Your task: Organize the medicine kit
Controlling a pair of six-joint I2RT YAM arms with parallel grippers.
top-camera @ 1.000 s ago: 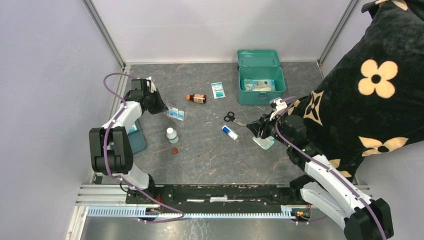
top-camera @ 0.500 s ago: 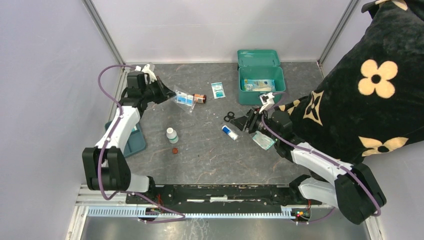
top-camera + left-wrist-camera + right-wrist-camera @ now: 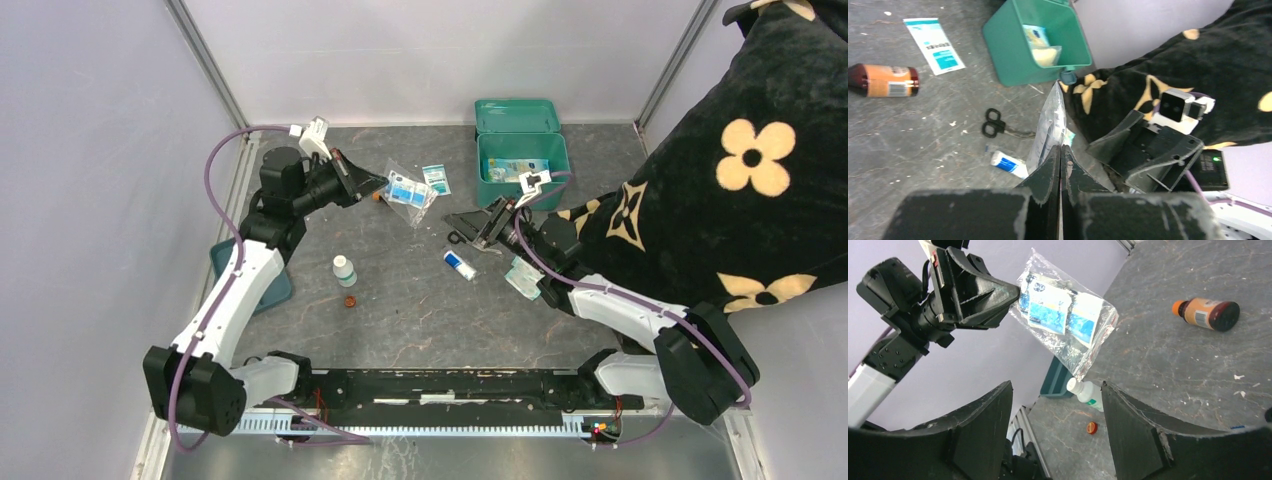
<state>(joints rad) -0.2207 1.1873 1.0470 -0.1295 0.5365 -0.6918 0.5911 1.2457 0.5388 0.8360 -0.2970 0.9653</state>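
The medicine kit (image 3: 522, 193) is a teal box standing open at the back right with packets inside; the left wrist view shows it too (image 3: 1013, 60). My left gripper (image 3: 380, 184) is shut on the edge of a clear plastic bag (image 3: 408, 192) of blue-and-white packets, held up above the table. In the left wrist view the bag (image 3: 1050, 122) rises from my closed fingertips (image 3: 1060, 150). My right gripper (image 3: 458, 226) stands open just right of the bag, facing it, nothing between its fingers (image 3: 1057, 385). From there I see the bag (image 3: 1063, 320) hanging off the left gripper (image 3: 1010, 292).
On the table lie a brown bottle (image 3: 1208, 314), a white bottle (image 3: 344, 270), a red cap (image 3: 350, 300), scissors (image 3: 993, 122), a blue-white tube (image 3: 459, 264), a sachet (image 3: 435, 179) and a green packet (image 3: 525, 278). A teal tray (image 3: 270, 287) sits left. Black floral cloth (image 3: 740, 180) covers the right.
My left arm has lifted the bag off the table and carried it right toward the middle. My right gripper has swung left toward it and opened wider.
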